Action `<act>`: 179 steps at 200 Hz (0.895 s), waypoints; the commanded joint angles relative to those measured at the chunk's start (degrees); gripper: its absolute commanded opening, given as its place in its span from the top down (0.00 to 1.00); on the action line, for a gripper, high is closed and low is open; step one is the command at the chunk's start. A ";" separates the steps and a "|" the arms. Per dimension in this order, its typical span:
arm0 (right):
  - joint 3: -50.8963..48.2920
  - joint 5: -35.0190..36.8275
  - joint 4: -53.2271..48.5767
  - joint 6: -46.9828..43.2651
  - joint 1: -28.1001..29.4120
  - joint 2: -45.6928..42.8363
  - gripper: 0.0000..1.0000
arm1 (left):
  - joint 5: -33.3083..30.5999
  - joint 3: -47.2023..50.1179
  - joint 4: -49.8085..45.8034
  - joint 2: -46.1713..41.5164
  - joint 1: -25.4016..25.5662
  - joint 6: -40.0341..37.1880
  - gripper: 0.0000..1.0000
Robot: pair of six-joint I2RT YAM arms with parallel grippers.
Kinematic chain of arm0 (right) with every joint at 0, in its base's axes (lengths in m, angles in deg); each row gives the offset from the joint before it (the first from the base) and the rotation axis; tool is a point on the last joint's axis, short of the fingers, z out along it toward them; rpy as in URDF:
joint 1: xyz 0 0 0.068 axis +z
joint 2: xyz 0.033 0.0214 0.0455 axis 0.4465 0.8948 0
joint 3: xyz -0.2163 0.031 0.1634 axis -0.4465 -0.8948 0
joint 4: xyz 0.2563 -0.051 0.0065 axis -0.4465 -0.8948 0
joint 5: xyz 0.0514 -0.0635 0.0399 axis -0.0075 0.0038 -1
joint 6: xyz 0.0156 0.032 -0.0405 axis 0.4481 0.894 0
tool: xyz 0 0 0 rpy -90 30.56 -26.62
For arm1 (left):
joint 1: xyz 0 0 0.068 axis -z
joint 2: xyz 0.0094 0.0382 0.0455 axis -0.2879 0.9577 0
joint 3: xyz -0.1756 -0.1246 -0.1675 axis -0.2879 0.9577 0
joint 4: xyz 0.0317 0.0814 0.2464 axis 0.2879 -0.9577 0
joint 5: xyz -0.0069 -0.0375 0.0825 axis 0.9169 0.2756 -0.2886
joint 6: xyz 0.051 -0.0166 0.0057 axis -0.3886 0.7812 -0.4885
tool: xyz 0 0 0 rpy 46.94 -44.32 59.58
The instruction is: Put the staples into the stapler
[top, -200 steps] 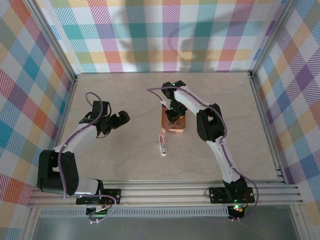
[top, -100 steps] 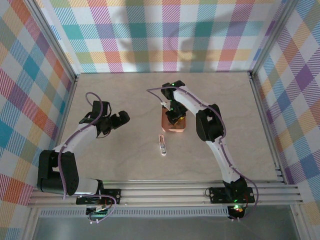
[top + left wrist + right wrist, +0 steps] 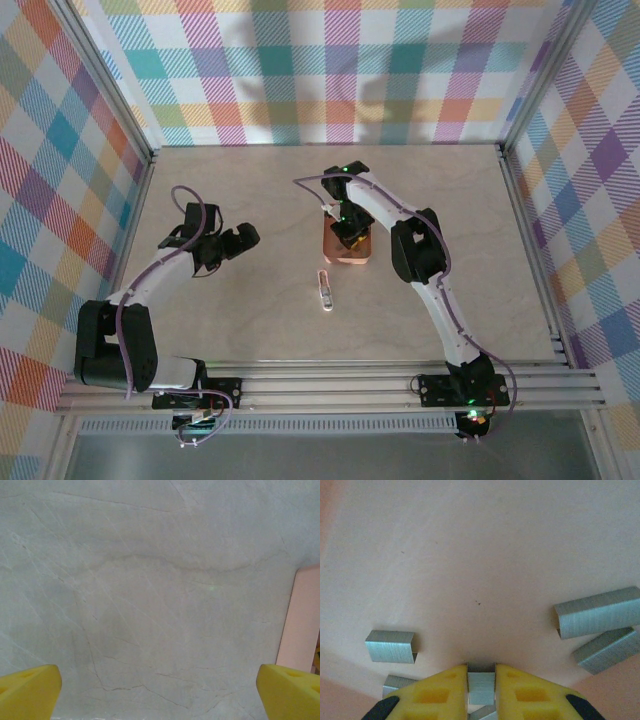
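In the right wrist view, my right gripper is shut on one short grey strip of staples on the floor of the salmon-orange tray. Other staple strips lie loose around it: two to the left, two to the right. From above, the right gripper is down inside the tray. The pale pink stapler lies on the table just in front of the tray. My left gripper hangs open over bare table to the left, its yellow fingertips wide apart.
The marble-look table is fenced by metal rails and plaid walls. The tray's pink edge shows at the right of the left wrist view. Bare tabletop lies between the left gripper and the stapler.
The right gripper's jaws have closed onto a staple strip in the tray. The left arm and the stapler have not moved.
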 commanded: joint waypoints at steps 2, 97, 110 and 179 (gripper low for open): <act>0.05 -1.04 4.56 2.09 0.36 -2.12 0.83 | 0.12 1.69 -0.64 -2.59 -0.78 0.69 0.00; -18.88 -3.46 19.37 13.75 1.05 -25.31 0.85 | 3.45 13.13 9.34 -17.00 -0.80 -1.73 0.00; -22.52 -3.36 21.28 15.44 1.50 -28.60 0.85 | 3.77 14.71 10.74 -18.55 -0.73 -2.11 0.00; -48.19 1.83 37.02 31.60 8.50 -47.45 0.86 | 8.77 24.04 23.55 -22.94 -0.54 -0.86 0.00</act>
